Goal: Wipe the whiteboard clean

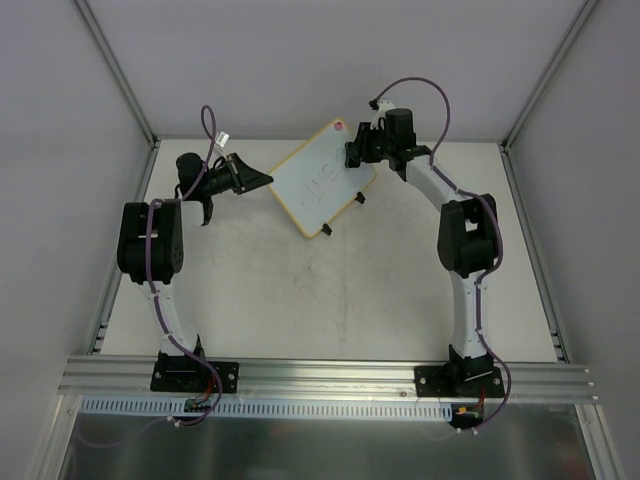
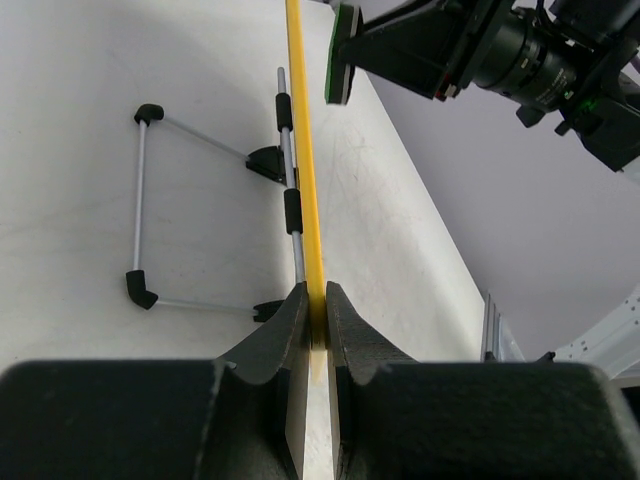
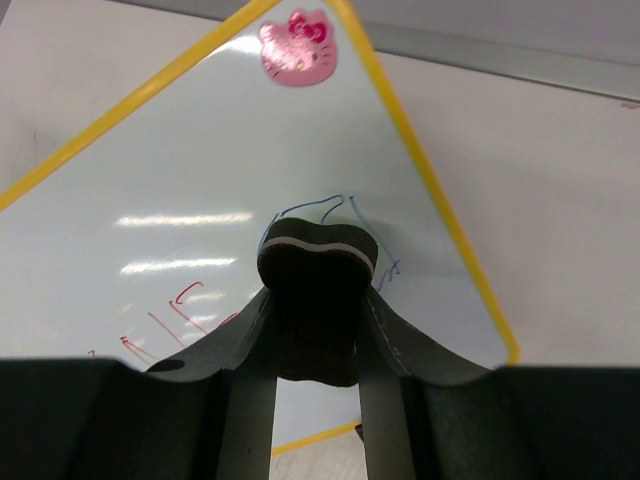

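The whiteboard (image 1: 322, 178) is a white board with a yellow rim, a pink sticker (image 3: 297, 46) at its far corner and red and blue marks on it. My left gripper (image 1: 262, 180) is shut on its left edge; in the left wrist view the yellow rim (image 2: 303, 150) runs edge-on between the closed fingers (image 2: 298, 320). My right gripper (image 1: 358, 150) is shut on a black bow-shaped eraser (image 3: 318, 262), which presses on the board (image 3: 180, 190) by the blue marks near the pink sticker.
A wire stand with black caps (image 2: 145, 200) is attached to the board's underside. Two black clips (image 1: 360, 197) stick out at the board's near-right edge. Aluminium frame posts (image 1: 115, 70) and grey walls enclose the table (image 1: 320, 290).
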`<state>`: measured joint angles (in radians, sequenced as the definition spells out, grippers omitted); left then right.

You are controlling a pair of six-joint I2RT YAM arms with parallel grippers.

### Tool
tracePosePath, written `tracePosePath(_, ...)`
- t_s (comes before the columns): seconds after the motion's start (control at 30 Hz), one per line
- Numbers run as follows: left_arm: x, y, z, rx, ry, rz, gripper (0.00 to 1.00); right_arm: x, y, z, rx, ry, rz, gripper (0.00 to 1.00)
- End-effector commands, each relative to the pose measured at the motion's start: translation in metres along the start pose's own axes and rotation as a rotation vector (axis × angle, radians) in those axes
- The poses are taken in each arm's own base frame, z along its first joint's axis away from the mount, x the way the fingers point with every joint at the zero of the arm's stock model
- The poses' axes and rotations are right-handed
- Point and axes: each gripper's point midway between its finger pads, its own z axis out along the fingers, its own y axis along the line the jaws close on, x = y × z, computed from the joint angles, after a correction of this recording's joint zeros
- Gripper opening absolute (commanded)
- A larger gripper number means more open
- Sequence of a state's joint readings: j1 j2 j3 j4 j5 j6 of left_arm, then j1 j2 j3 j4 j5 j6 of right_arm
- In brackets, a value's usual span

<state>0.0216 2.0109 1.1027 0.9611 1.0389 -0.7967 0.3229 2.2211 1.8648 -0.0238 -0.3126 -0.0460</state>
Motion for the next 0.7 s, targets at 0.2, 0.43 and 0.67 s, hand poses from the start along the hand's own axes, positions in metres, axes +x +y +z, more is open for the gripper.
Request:
tracePosePath(0.2,-0.020,-0.034,0.002,0.072,0.069,0.090,0.00,-0.017,-0.011,-0.004,-0.015,-0.019,-0.028,0.00)
tracePosePath(0.43,-0.032,-0.034,0.002,0.090,0.055,0.098,0.00,-0.017,-0.011,-0.004,-0.025,-0.018,-0.029,0.00)
tracePosePath(0.67,-0.035,-0.043,-0.011,0.100,0.039,0.105,0.00,-0.021,-0.010,-0.005,-0.028,-0.026,-0.032,0.00)
